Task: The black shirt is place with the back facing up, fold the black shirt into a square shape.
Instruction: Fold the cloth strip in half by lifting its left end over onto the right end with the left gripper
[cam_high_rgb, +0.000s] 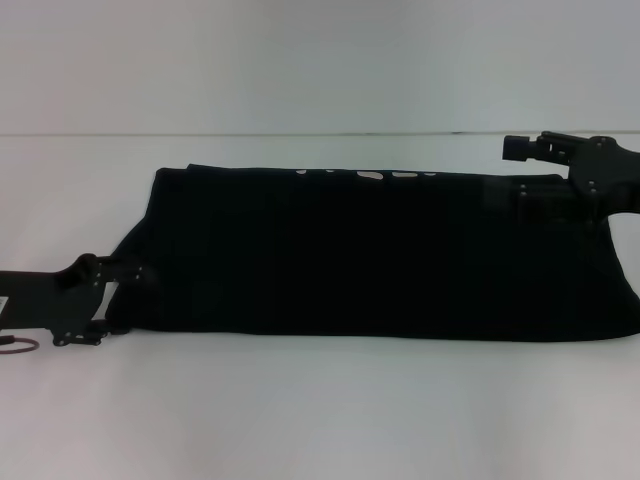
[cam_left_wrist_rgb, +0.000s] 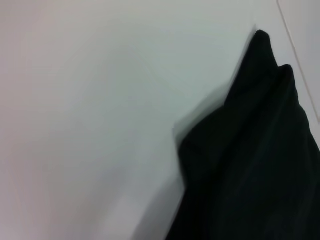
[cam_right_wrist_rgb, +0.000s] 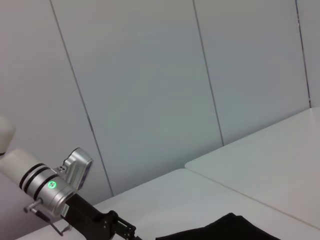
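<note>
The black shirt (cam_high_rgb: 380, 255) is lying as a long band across the white desk (cam_high_rgb: 320, 420), with the left gripper (cam_high_rgb: 112, 290) at its left end and the right gripper (cam_high_rgb: 560, 170) at its far-right corner, both jaws open.

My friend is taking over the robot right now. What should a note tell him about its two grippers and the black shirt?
Left gripper: at the near-left corner of the black shirt; open.
Right gripper: at the shirt's far-right corner, above the cloth.
Shirt: lies on the white table as a long band running left to right, with a bit of white print peeking out along the far edge.
Done: it looks folded lengthwise.
Left: fold the band across, probably end over end, into a square.
</note>
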